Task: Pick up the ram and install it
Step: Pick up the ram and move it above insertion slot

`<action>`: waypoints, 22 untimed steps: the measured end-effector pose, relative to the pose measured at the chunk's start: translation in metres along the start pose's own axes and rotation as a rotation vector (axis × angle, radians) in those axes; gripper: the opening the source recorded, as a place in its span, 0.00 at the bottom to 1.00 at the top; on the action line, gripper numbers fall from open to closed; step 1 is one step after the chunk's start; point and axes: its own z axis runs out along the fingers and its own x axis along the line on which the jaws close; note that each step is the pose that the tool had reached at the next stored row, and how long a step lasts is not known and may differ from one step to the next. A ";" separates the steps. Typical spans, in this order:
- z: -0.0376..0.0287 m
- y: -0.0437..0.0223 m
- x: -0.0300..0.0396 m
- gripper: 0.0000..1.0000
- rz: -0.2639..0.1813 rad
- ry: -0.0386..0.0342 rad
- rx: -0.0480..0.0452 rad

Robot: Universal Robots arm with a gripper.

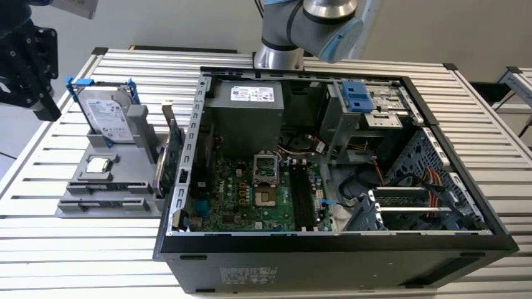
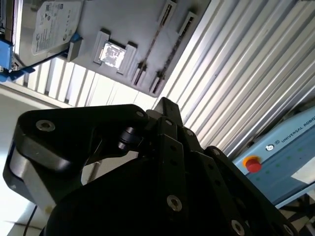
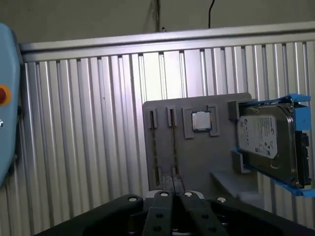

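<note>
Currently my gripper hangs with fingers pressed together, pinching nothing, near the ram, edge-on in its grey holder.

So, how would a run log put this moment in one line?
pincer: shut, empty, near holder | ram: in holder slot | case: open

The arm has silver-grey rounded joints with a pale blue cap, and its gripper is matt black, built of blocky links with small silver screw heads.
</note>
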 end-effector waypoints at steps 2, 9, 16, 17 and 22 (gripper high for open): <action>0.0000 0.0000 0.0000 0.00 -0.023 0.0010 0.0001; 0.0000 0.0000 0.0000 0.00 -0.099 0.0042 -0.0001; 0.0000 0.0000 0.0000 0.00 -0.144 0.0062 -0.0004; 0.0000 0.0000 0.0000 0.00 -0.148 0.0064 -0.0003; 0.0000 0.0000 0.0000 0.00 -0.151 0.0065 0.0081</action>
